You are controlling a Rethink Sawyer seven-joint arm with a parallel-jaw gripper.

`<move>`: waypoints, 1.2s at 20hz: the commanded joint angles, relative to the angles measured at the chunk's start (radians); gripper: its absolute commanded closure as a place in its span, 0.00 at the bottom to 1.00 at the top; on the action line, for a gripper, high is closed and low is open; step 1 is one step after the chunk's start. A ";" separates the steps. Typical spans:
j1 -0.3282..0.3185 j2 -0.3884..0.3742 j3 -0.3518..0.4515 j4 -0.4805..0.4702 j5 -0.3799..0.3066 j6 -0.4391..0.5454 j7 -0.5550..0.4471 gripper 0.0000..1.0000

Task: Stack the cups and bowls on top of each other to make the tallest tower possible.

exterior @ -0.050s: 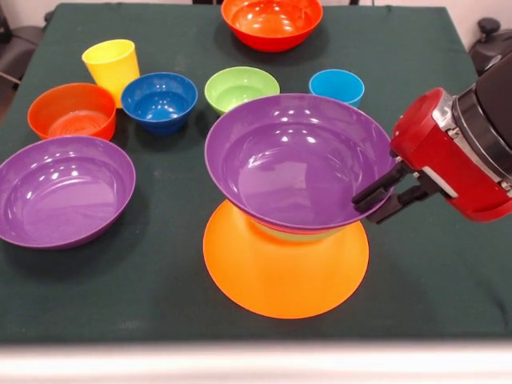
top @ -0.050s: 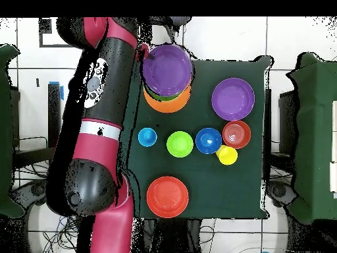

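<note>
Front view. Tower (exterior @ -0.050s: pixel 286 240) stands near table centre: flat orange plate (exterior @ -0.050s: pixel 280 276) as base, a sliver of green bowl (exterior @ -0.050s: pixel 292 234) above it, large purple bowl (exterior @ -0.050s: pixel 296 160) on top, mouth up. Gripper (exterior @ -0.050s: pixel 374 205) comes in at 3 o'clock of that top bowl, its black fingers (exterior @ -0.050s: pixel 378 190) pinching the rim, one inside, one outside: clenched on the purple bowl. Second purple bowl (exterior @ -0.050s: pixel 64 190) lies well apart at 9 o'clock. Yellow cup (exterior @ -0.050s: pixel 112 68) and light blue cup (exterior @ -0.050s: pixel 337 86) stand at 11 and 1 o'clock.
</note>
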 commanded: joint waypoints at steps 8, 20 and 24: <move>0.025 0.013 0.121 0.028 -0.123 0.050 -0.123 1.00; 0.037 0.015 0.156 0.038 -0.145 0.063 -0.116 1.00; 0.041 0.016 0.169 0.040 -0.155 0.065 -0.110 1.00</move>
